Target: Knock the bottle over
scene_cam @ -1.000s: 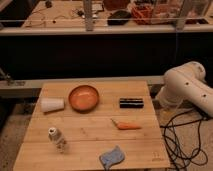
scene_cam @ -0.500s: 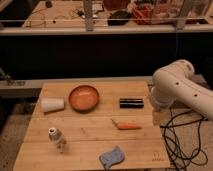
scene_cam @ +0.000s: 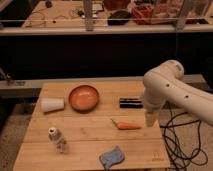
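Claw hangs beside carrot, its grip unclear; bottle stands upright, cap topmost.

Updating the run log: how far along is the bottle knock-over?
Done: nothing yet. The bottle appears upright near the front left of the wooden table.
In hand: the gripper hangs at the table's right side, just right of the carrot, far from the bottle.
Left: cross to the bottle and tip it.
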